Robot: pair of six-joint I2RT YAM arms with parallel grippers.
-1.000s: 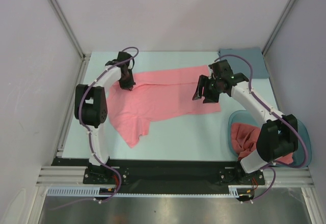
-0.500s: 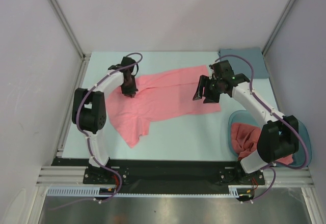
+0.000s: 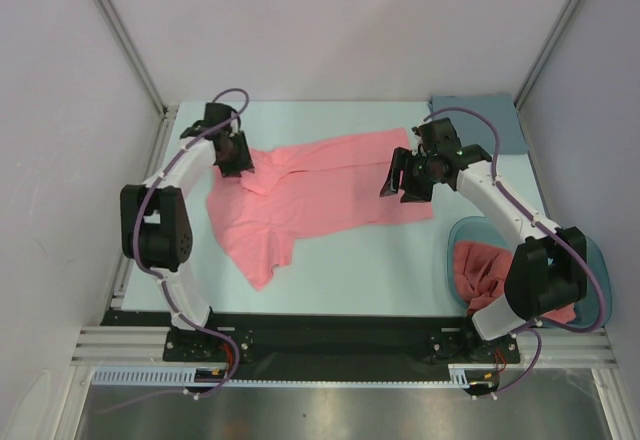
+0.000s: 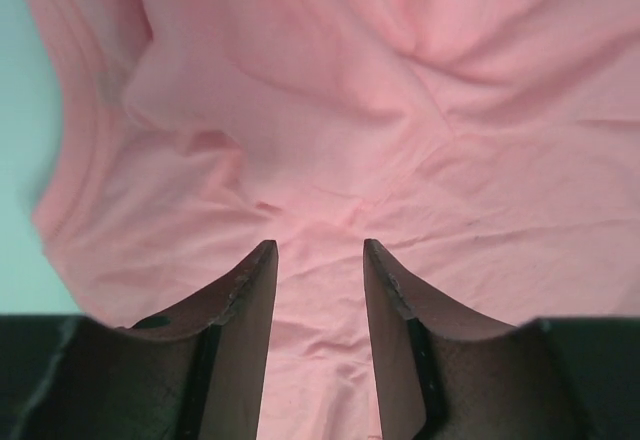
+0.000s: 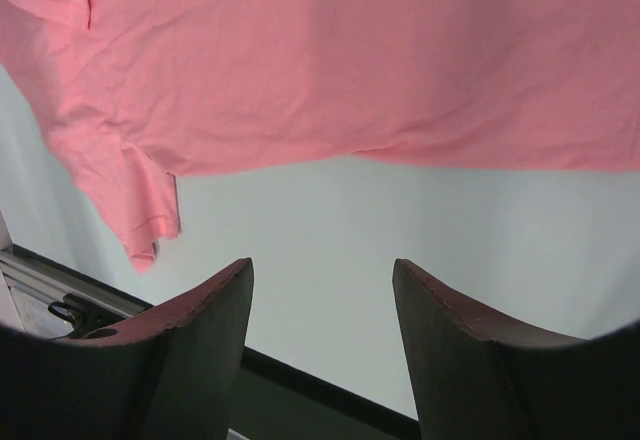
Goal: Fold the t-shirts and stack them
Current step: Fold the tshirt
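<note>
Shirt [image 3: 320, 195]: salmon-pink, short-sleeved, no print. Lying partly folded across the middle of the table [image 3: 350, 270], long side running left to right, creased and bunched toward the left end, one flap trailing toward the near edge.

Left gripper [image 3: 235, 155]: at the shirt's far left corner, over the bunched fabric. In the wrist view [image 4: 318, 252], fingers [image 4: 245, 300] parted with a narrow gap, nothing pinched; wrinkled pink cloth [image 4: 400, 110] filling the view past the tips. Possibly brushing the fabric, not clear from this angle.

Right gripper [image 3: 403, 180]: above the shirt's right end, clear of the cloth. In the wrist view [image 5: 322, 268], fingers [image 5: 200, 330] spread wide and empty, bare table [image 5: 330, 210] between them, the shirt's near hem [image 5: 350, 60] and a sleeve beyond.

Bundle [image 3: 480, 270]: crumpled pink fabric, same colour, inside the tub.

Tub [image 3: 446, 255]: teal, translucent, at the near right of the table, beside the right arm's base.

Cloth [image 3: 500, 125]: grey-blue, rectangular, flat in the far right corner, apart from the shirt.
</note>
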